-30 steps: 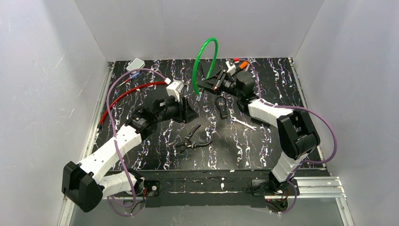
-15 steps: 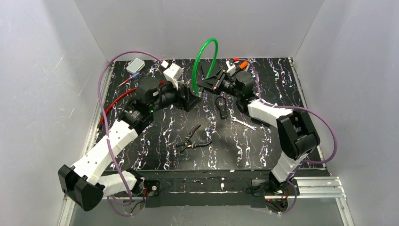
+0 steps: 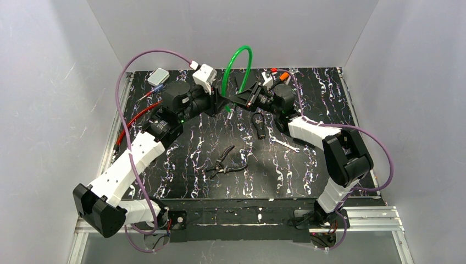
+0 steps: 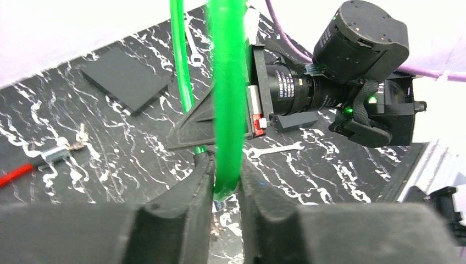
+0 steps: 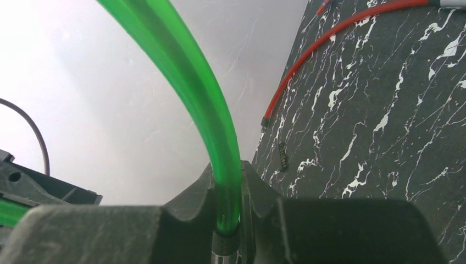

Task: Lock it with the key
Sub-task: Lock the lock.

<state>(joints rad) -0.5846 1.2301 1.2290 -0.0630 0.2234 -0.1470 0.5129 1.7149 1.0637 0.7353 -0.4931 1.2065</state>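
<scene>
A green cable lock loop (image 3: pixel 240 55) stands up over the back middle of the table. My right gripper (image 3: pixel 240 99) is shut on one end of it, the green cable (image 5: pixel 192 82) running down between its fingers (image 5: pixel 264 203) to a dark ferrule. My left gripper (image 3: pixel 224 104) faces it from the left and is shut on the cable's other end (image 4: pixel 228 99), whose green tip sits between the fingers (image 4: pixel 200 187). A small dark key-like object (image 3: pixel 258 122) lies on the table just right of both grippers.
Black pliers (image 3: pixel 224 162) lie mid-table and a small wrench (image 3: pixel 286 145) to their right, also in the left wrist view (image 4: pixel 275 148). A red cable (image 3: pixel 137 118) runs along the left. A white box (image 3: pixel 159 75) and a flat black plate (image 4: pixel 123 77) sit at the back.
My left arm has swung up and back from mid-table to the green cable and closed on its free end. The right gripper has stayed holding the loop.
</scene>
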